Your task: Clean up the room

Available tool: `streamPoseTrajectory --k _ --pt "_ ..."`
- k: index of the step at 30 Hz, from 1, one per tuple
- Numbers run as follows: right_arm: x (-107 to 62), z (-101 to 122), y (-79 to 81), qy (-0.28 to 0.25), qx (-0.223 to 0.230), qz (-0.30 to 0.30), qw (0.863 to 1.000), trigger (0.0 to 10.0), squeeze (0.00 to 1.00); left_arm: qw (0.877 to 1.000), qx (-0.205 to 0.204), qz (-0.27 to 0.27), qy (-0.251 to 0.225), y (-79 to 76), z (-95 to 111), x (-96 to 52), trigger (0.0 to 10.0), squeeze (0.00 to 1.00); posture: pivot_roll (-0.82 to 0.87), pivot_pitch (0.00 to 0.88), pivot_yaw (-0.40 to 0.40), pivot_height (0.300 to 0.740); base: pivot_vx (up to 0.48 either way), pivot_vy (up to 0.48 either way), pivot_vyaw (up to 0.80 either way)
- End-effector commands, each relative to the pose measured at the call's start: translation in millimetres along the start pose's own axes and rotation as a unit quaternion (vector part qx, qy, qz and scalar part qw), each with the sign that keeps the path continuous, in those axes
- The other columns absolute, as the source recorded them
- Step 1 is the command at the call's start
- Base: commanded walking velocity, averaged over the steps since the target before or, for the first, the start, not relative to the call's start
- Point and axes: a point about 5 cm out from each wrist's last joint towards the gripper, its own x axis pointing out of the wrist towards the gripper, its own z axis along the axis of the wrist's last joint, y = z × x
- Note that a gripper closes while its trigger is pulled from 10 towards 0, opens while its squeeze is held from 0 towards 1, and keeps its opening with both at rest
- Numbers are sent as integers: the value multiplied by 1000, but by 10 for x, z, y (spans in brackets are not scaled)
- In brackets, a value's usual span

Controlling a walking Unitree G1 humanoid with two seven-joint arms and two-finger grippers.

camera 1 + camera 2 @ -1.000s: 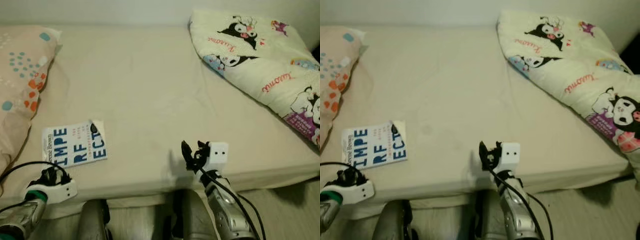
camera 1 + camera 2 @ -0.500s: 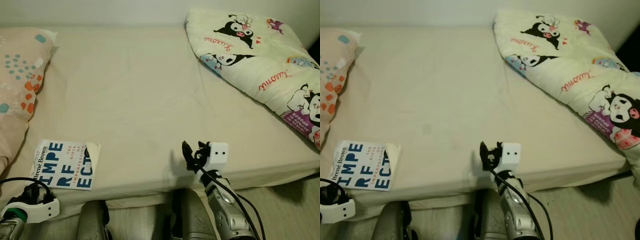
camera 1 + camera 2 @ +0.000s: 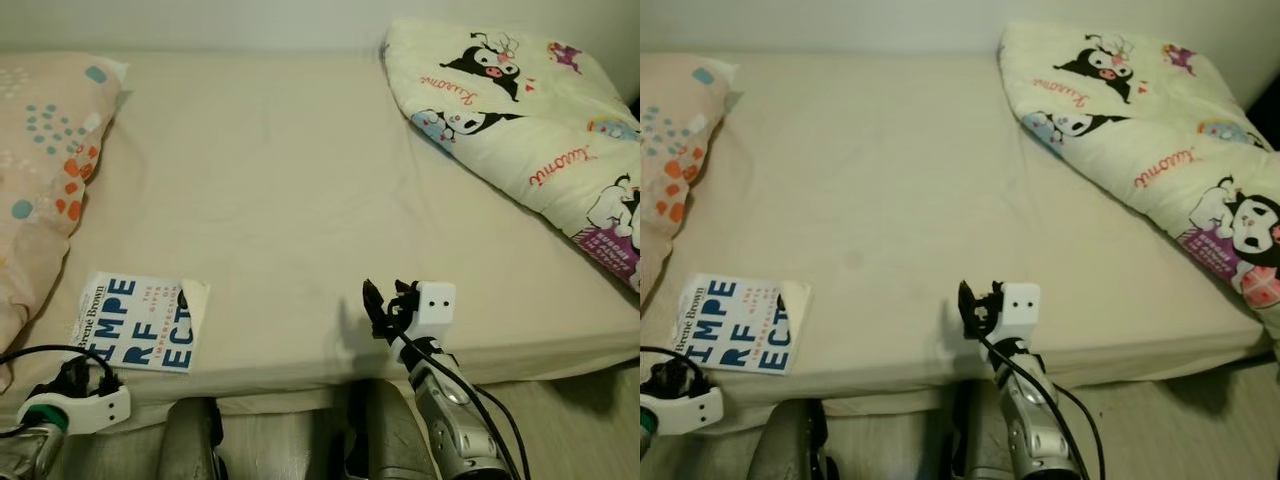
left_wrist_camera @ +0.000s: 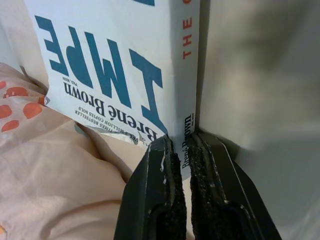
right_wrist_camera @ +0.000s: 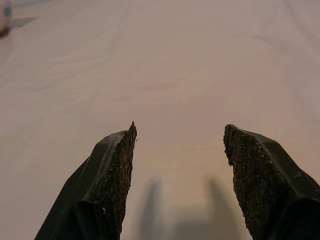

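- Spanning most of the head views: bed (image 3: 300, 180) with a plain cream sheet, near edge running across the lower part of the view, pale floor below it.
- Cartoon-print quilt (image 3: 530, 130), cream with black-and-pink characters and red script, bunched on the bed's far right corner and trailing down the right side.
- Pillow (image 3: 40, 170), peach with teal and orange dots, against the left edge of the bed.
- Paperback book (image 3: 140, 322), white cover with big blue letters, author line "Brené Brown"; lies flat near the bed's front left edge, just beside the pillow, one cover corner curled up.
- Right gripper (image 5: 178, 145) raised over the front edge of the bed near the middle, well apart from the book; fingers spread wide, nothing between them, bare sheet beyond.
- Left gripper (image 4: 181, 150) low at the front left corner of the bed, at the book's near edge; fingers (image 4: 162, 170) nearly together, with the book's spine edge lying in the narrow gap. Whether they actually pinch it: cannot tell.
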Motion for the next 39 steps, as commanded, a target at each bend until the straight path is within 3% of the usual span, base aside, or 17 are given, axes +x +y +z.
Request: streamPoseTrajectory --k 1,17,18,19,20,28,29,34,35,39 --pt "-45 -64 -32 9 -2 -7 1000 10000 0 1000 -1 -20 -5 -63 58 -7 10000 0 9 171 -22 600 0 0 0" --pt "-62 -83 -29 10 0 -10 1000 10000 0 999 5 -34 -2 -132 10 -62 10000 0 12 176 -18 600 0 0 0" --pt "-60 -82 -27 10 0 -9 1000 10000 0 999 5 -33 -3 -135 11 -66 10000 804 12 176 -18 600 0 0 0" --pt "-60 -82 -27 10 0 -9 1000 10000 0 999 5 -33 -3 -135 11 -66 10000 804 12 176 -18 600 0 0 0" --pt "-58 -81 -27 10 1 -9 1000 10000 0 999 1 -31 -5 -137 15 -70 10000 1000 12 176 -18 600 0 0 0" --pt "-54 -81 -31 10 0 -10 1000 10000 0 999 -12 -24 -26 -151 64 -88 10000 1000 16 173 -17 600 0 0 0" --pt "-62 -83 -41 9 0 -12 1000 10000 0 999 -13 12 -34 -134 60 -118 10000 0 11 171 -8 600 0 0 0" --pt "-74 -89 -52 9 1 -15 1000 10000 0 996 -29 70 -42 -68 57 -144 10000 0 12 168 -5 600 0 0 0" --pt "-77 -95 -53 10 1 -15 1000 10000 0 991 -63 99 -58 -16 114 -159 10000 0 16 164 -4 600 0 0 0" --pt "-61 -95 -47 10 1 -14 1000 10000 0 978 -122 134 -103 85 298 -199 10000 0 20 161 -3 600 0 0 0"
